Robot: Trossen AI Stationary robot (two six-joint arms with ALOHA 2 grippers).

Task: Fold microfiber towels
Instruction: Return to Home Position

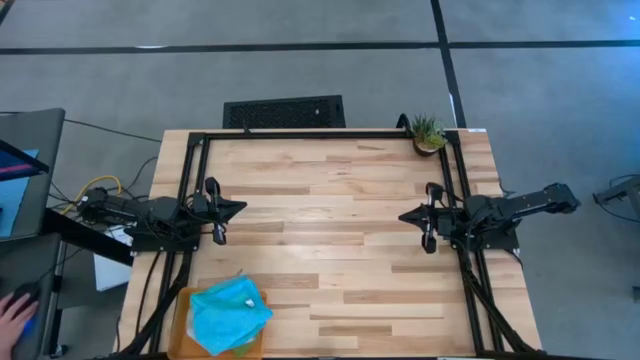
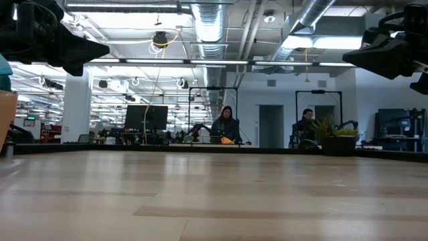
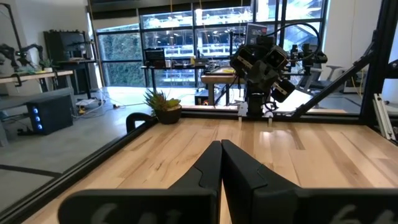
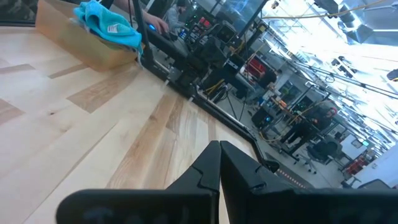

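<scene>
A turquoise microfiber towel (image 1: pixel 228 312) lies crumpled on the orange tray (image 1: pixel 181 318) at the table's near left corner. It also shows in the right wrist view (image 4: pixel 106 23) on the tray (image 4: pixel 74 40). My left gripper (image 1: pixel 240 208) hangs shut above the table's left side, level, pointing toward the middle. Its fingers meet in its wrist view (image 3: pixel 221 146). My right gripper (image 1: pixel 403 215) faces it from the right side, fingers together (image 4: pixel 219 146). Both grippers hold nothing and stay far from the towel.
A small potted plant (image 1: pixel 428 133) stands at the far right corner. A black frame (image 1: pixel 300 134) runs along the table's edges. Bare wood (image 1: pixel 320 230) lies between the two grippers. A person's hand (image 1: pixel 12 315) shows off the table at the near left.
</scene>
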